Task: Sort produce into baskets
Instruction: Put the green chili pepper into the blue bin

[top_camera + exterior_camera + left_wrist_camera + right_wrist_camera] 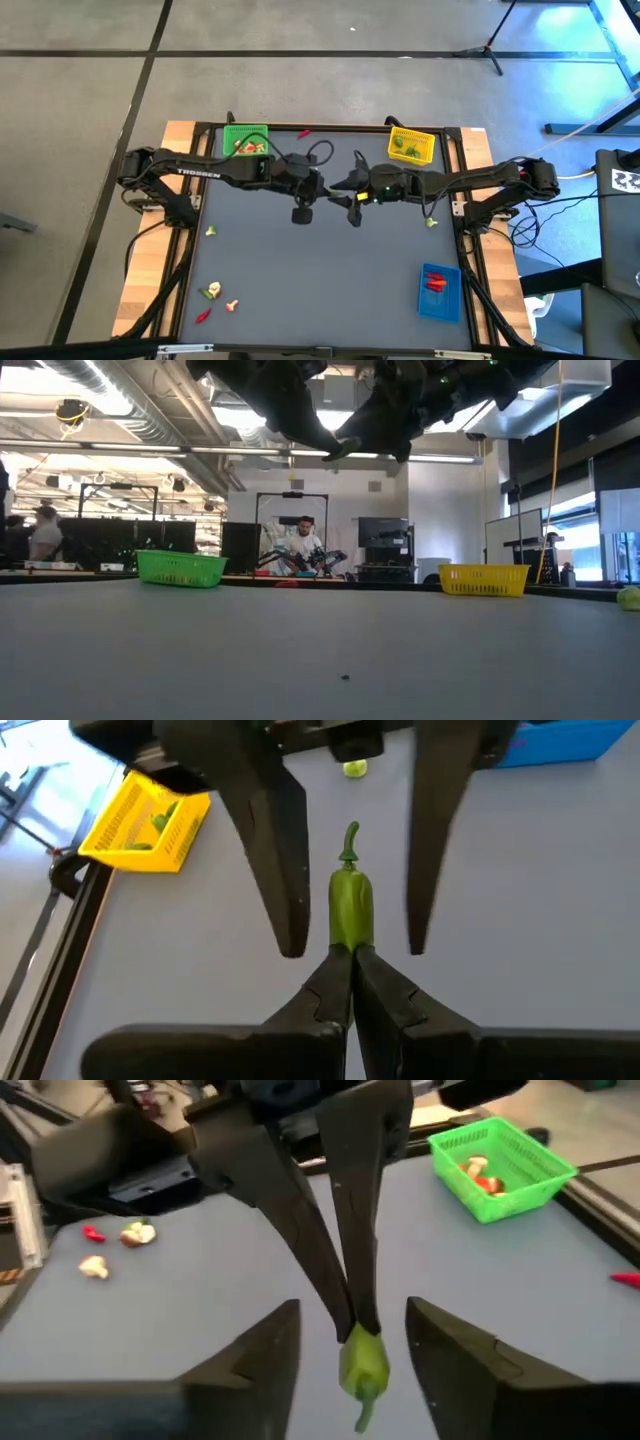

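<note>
Left wrist view: a mid-air handover of a green pepper above the table's middle.

The left gripper (352,955) is clamped on the stem-less end of the green pepper (351,910), a smooth, glossy, tapered piece with a thin curled stem; the right gripper (350,1355) stands with its flat dark fingers (275,870) apart, one on each side of the pepper, not yet touching. To do this well, I judge the right fingers should close squarely on the pepper's thick body before the left lets go, since the slick plastic could slip. The yellow basket (411,147), rigid mesh already holding green pieces, lies near the right arm.
</note>
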`<control>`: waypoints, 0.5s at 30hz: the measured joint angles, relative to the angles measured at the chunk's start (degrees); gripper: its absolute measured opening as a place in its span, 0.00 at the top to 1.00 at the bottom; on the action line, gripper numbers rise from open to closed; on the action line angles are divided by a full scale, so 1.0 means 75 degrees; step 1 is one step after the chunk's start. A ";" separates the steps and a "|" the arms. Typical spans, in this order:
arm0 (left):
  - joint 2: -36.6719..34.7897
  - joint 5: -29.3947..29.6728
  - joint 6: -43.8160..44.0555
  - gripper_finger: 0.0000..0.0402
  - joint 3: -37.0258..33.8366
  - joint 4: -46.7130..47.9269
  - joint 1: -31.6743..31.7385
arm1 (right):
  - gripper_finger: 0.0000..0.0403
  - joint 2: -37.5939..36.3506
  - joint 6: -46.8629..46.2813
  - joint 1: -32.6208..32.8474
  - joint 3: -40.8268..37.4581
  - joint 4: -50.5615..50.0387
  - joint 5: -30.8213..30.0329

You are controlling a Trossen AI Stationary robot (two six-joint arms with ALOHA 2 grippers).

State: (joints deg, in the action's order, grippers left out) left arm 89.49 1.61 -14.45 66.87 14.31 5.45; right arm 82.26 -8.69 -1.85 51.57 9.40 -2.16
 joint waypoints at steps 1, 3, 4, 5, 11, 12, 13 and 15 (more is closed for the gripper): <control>0.0000 -0.0006 -0.0016 0.99 0.0000 0.0003 -0.0006 | 0.59 0.0001 0.0015 0.0000 0.0000 -0.0025 0.0055; 0.0000 -0.0011 0.0007 0.99 0.0000 0.0017 0.0000 | 0.67 0.0009 0.0021 0.0000 0.0000 -0.0147 0.0091; 0.0000 -0.0020 0.0019 0.99 0.0000 0.0023 0.0000 | 0.72 0.0012 0.0026 0.0000 0.0000 -0.0156 0.0074; 0.0000 -0.0016 0.0019 0.99 0.0000 0.0020 0.0000 | 0.76 0.0012 0.0030 -0.0002 0.0000 -0.0198 0.0084; 0.0003 -0.0017 0.0042 0.99 0.0000 0.0024 0.0000 | 0.93 0.0009 0.0051 -0.0006 0.0012 -0.0390 0.0092; 0.0003 -0.0014 0.0063 0.99 0.0000 0.0029 -0.0018 | 0.95 0.0009 0.0068 -0.0006 0.0012 -0.0392 0.0094; 0.0003 -0.0012 0.0060 0.99 0.0000 0.0032 -0.0032 | 0.95 0.0009 0.0132 -0.0006 0.0012 -0.0398 0.0103; 0.0003 -0.0033 -0.0039 0.98 0.0000 0.0024 -0.0077 | 0.95 0.0009 0.0216 -0.0006 0.0012 -0.0406 0.0191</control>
State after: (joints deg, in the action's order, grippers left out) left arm 89.52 1.36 -14.74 66.87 14.49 4.87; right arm 82.32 -7.07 -1.89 51.66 6.36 -0.72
